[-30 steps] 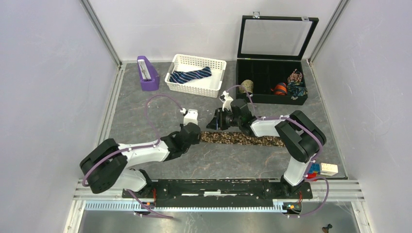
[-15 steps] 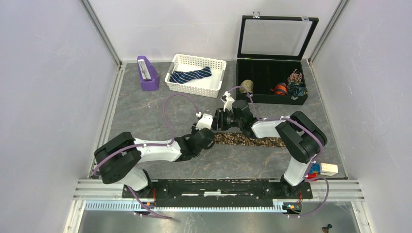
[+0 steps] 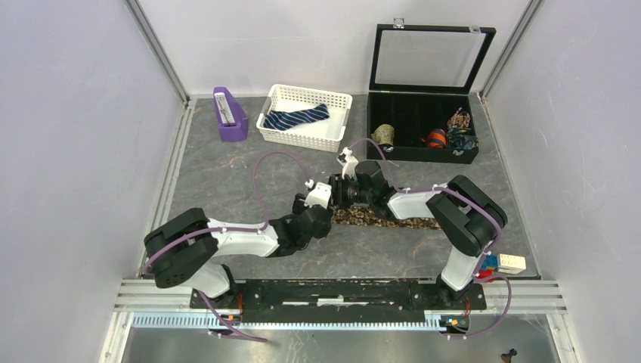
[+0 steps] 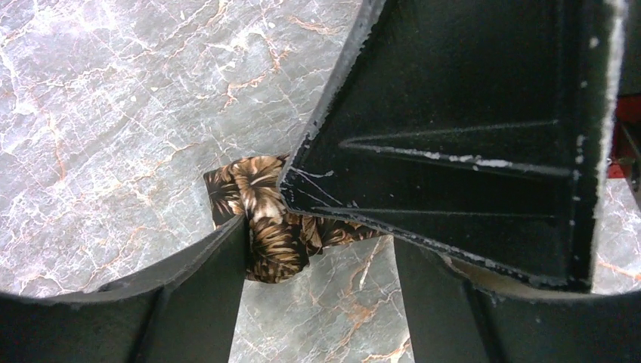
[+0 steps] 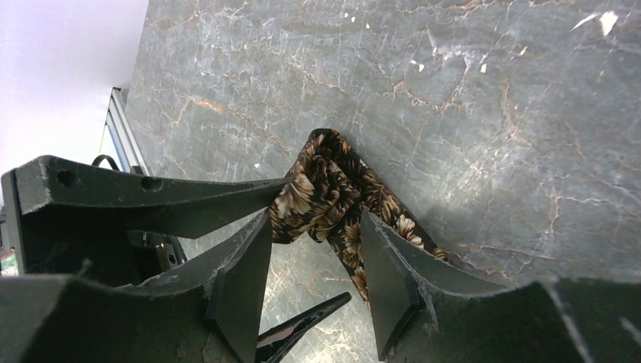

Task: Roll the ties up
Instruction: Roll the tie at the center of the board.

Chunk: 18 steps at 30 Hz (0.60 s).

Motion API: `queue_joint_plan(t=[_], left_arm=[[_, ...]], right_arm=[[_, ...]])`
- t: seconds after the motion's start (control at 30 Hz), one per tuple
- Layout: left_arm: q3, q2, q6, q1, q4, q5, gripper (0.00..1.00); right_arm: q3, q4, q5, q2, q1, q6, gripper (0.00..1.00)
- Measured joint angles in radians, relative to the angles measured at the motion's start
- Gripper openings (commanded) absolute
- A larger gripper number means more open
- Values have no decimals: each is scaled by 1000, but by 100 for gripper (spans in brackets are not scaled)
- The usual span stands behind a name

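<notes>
Currently the brown leopard-print tie (image 5: 325, 189) lies on the table (image 3: 219, 174), one end folded into a bunch between the two tools.

Right gripper (image 5: 314, 219): fingers parted, straddling the bunch, with fabric brushing both inner faces.

Left gripper (image 4: 317, 253): fingers spread wide. One finger (image 4: 215, 287) touches the fold's edge; the other stands clear of it.

The tools meet tip to tip over the fold.

The navy striped tie (image 3: 296, 117) sits in the white basket (image 3: 302, 138), well beyond both tools.
</notes>
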<state>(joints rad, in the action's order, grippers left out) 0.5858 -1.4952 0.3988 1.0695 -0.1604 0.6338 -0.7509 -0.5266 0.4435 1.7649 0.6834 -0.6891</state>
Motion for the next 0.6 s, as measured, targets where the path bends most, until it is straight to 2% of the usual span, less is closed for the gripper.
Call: queue_joint_plan(t=[0.2, 0.6], left_arm=[[-49, 47, -5, 0, -38, -36, 78], [-50, 100, -5, 0, -32, -65, 78]], right_arm=[[8, 6, 0, 0, 8, -7, 54], [8, 27, 0, 0, 30, -10, 52]])
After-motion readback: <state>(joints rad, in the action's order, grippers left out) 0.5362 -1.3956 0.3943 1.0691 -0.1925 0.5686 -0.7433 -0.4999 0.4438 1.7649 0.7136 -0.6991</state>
